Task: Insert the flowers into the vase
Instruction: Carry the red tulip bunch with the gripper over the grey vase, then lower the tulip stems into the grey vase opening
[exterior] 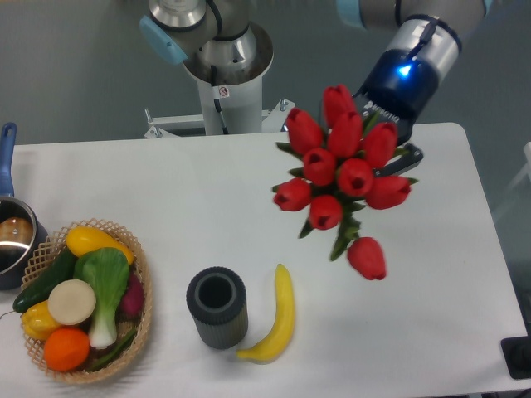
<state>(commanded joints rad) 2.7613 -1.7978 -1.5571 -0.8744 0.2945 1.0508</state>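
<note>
End effector: the end effector [383, 133] sits at the upper right, behind the flowers; its fingers are hidden by the buds, so the grip itself cannot be made out, though the bunch hangs from it clear of the worktop.
Flowers: the flowers [342, 178], red tulip buds with dark green leaves, are up and to the right of the vase, well apart from it; one bud droops lowest at the bunch's lower right.
Vase: the vase [216, 307], dark grey and ribbed, stands upright on the worktop near the front edge, its round mouth open and facing up.
Banana: the banana [278, 317] lies just to the right of the vase, curved, its lower tip near the vase's base; whether they touch cannot be told.
Basket: the basket [141, 274] sits to the left of the vase, near it, holding a green-and-white leafy vegetable, a cucumber, yellow pieces, an orange and a pale round slice.
Pot: the pot [13, 240], steel with a blue handle, is far left of the vase, beyond the basket and cut by the frame edge.
Worktop: the worktop [191, 199] is white and carries the vase, banana, basket and pot.
Arm base: the arm base [222, 58] stands behind the worktop, above the vase.
</note>
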